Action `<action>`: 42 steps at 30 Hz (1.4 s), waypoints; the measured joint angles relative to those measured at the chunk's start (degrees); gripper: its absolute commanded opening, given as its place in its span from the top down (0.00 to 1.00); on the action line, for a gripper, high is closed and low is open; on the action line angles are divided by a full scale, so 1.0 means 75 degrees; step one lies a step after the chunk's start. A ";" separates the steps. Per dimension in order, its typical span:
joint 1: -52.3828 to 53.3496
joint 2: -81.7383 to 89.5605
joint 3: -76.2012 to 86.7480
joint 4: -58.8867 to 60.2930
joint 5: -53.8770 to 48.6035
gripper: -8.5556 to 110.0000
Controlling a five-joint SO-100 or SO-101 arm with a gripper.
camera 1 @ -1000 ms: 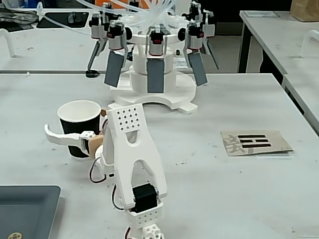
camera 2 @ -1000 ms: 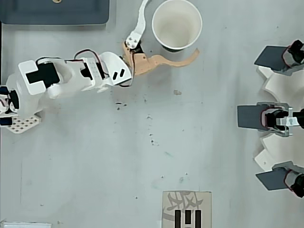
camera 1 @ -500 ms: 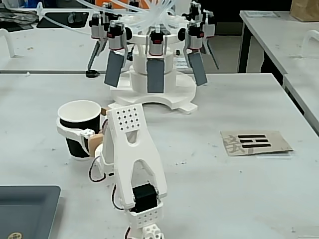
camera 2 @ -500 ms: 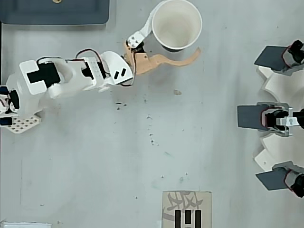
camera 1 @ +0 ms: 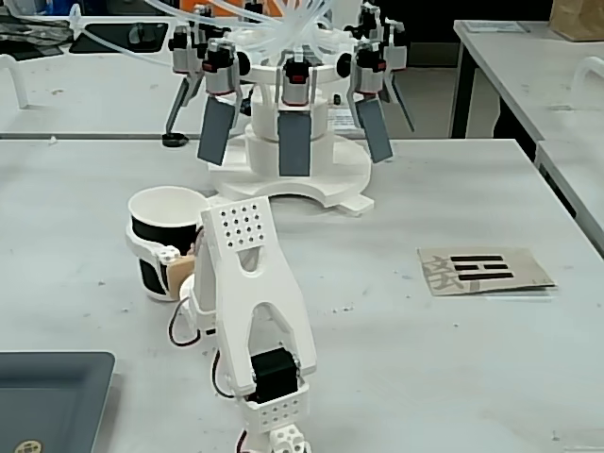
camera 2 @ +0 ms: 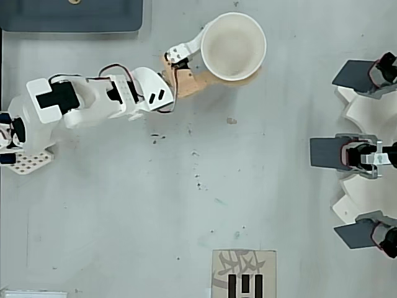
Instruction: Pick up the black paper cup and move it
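Note:
The black paper cup [camera 1: 156,229] stands upright at the left of the table in the fixed view, its white inside and rim showing; from overhead it is an open white circle [camera 2: 239,43] near the top edge. My gripper [camera 1: 162,260] is shut on it: a white finger [camera 2: 189,45] curves round one side and a tan finger [camera 2: 195,81] presses the other. The white arm [camera 1: 250,311] reaches in from the near side. The frames do not show if the cup's base touches the table.
A white machine with grey paddles [camera 1: 294,142] stands at the far side of the table, at the right edge overhead [camera 2: 356,154]. A card with black bars [camera 1: 483,269] lies to the right. A dark grey tray [camera 1: 47,396] sits at the near left corner.

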 measured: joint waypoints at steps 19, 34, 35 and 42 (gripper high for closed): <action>0.0012 0.1395 0.1418 0.0000 -0.0199 0.88; 0.0176 0.3187 0.3223 0.0000 -0.0270 0.88; 0.0211 0.3281 0.3328 0.0000 -0.0270 0.88; 0.0328 0.3949 0.3961 0.0000 -0.0293 0.89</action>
